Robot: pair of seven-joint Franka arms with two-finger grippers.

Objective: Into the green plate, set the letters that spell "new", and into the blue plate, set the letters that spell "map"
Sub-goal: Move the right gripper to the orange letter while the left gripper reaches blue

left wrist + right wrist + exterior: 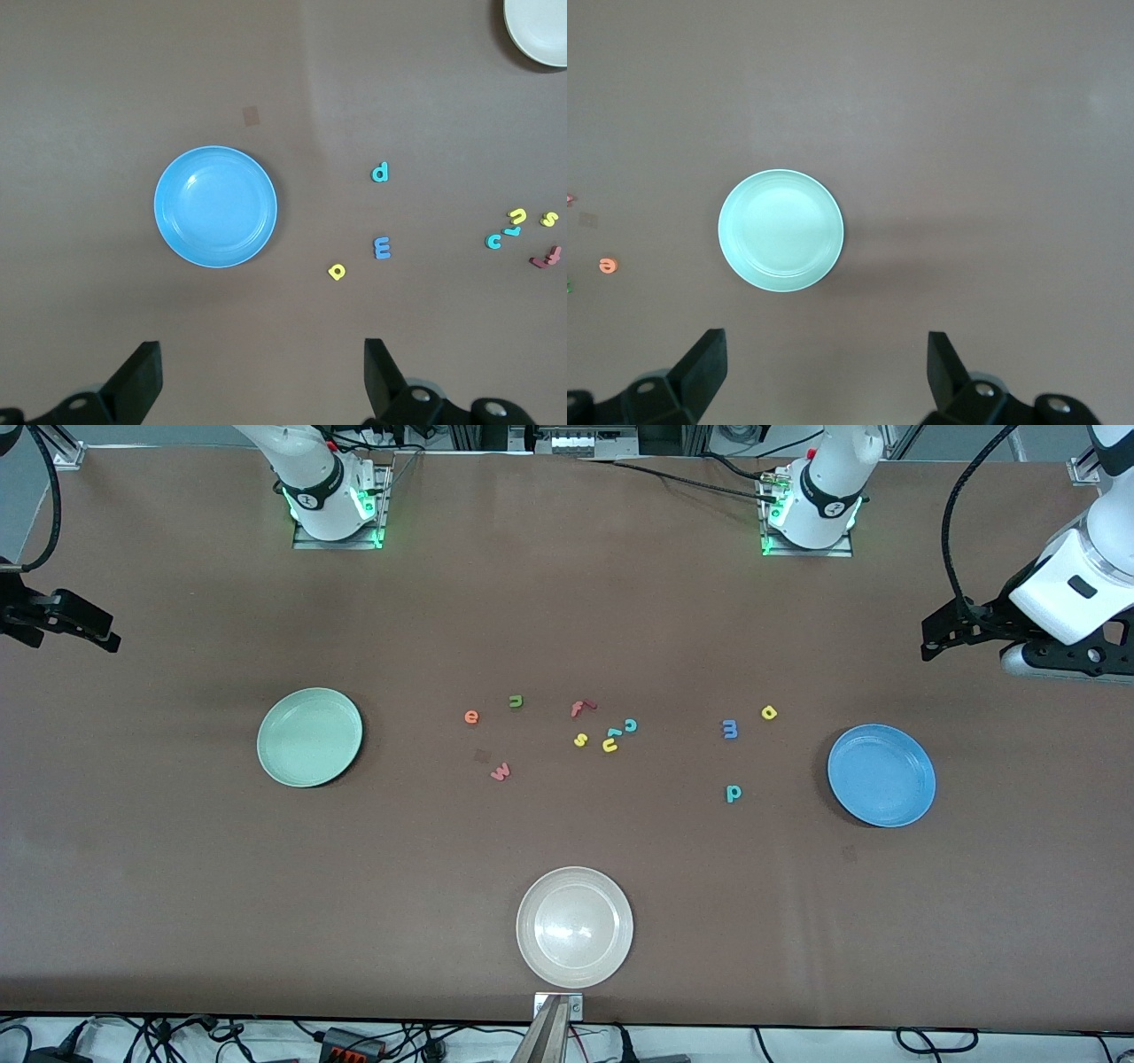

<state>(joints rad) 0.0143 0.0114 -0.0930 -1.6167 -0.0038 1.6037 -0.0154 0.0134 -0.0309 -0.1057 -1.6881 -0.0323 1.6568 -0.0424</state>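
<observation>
Nearest the front camera, by the table's (177, 921) front edge, sits the cream plate (574, 926), which has no part in either word and is bare. Farther up, across the middle of the table, the letters are loose and none has been sorted.

Toward my right arm's end, the salmon w (500, 771), orange e (471, 716) and olive n (516, 701) lie near the green plate (309, 737), so my right arm suits them.

Toward my left arm's end, the teal p (733, 793), blue m (730, 729) and yellow a (769, 712) lie near the blue plate (881, 775).

Between the two groups sit the spare letters: yellow s (580, 740), yellow u (609, 746), teal c (630, 725) and red f (580, 708). The u touches a small teal piece I cannot read, and the f looks doubled or overlapped.

Both plates are empty. My left gripper (263, 376) hangs spread wide by the table edge at its own end, holding nothing. My right gripper (827, 372) hangs likewise at its end, mostly cut off in the front view.
</observation>
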